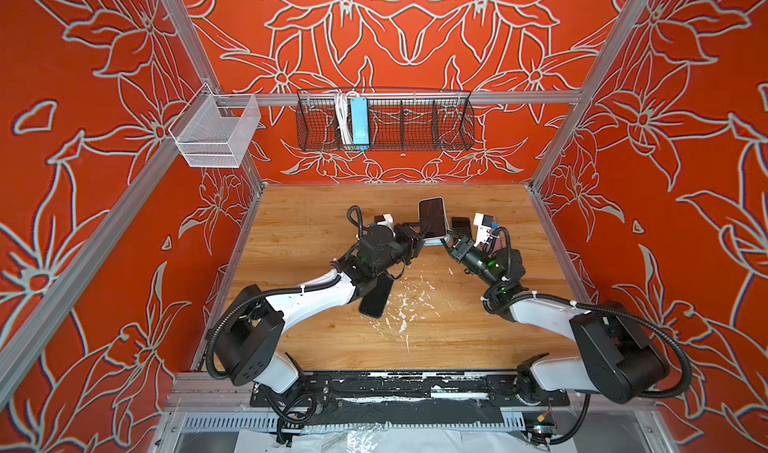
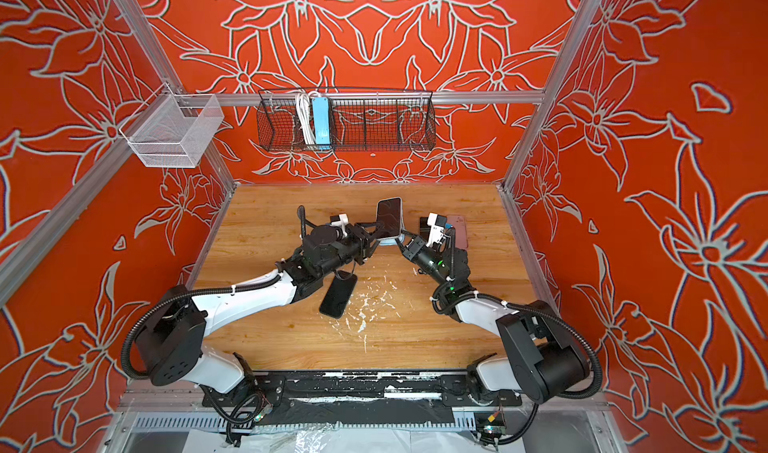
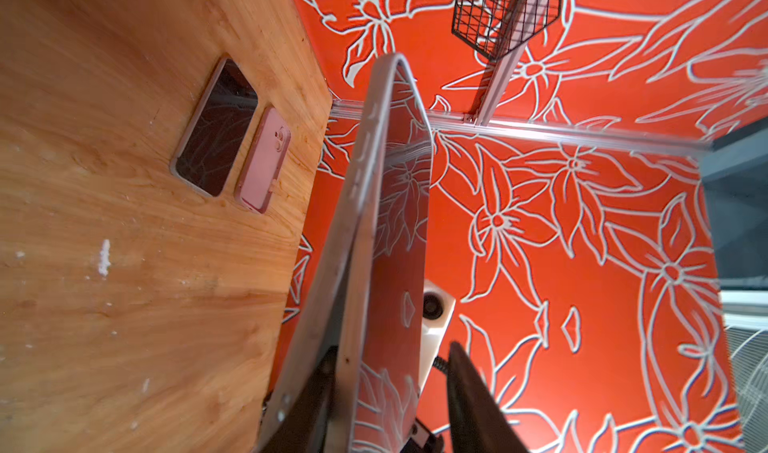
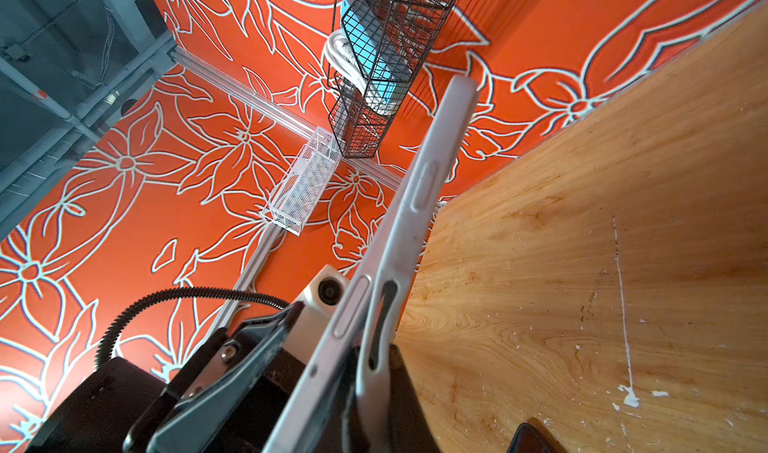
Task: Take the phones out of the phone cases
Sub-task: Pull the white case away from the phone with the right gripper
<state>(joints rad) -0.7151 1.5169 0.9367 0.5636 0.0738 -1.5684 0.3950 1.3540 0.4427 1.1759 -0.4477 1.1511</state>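
One matte grey phone case (image 4: 432,172) is pinched by the right gripper (image 4: 372,372); one glossy phone (image 3: 399,222) is bracketed between the spread jaws of the left gripper (image 3: 395,388).

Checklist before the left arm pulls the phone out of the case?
1. Right gripper shut on the edge of the pale grey rubbery phone case: ok.
2. Left gripper clamped on the silver-edged, mirror-screened phone: not ok, one finger stands apart from the screen.
3. Case edge parted from the phone's side by the right gripper: ok.
4. Phone's lower end off the wooden table: cannot tell.
5. Loose black phone away from the held one: ok, under the left forearm.
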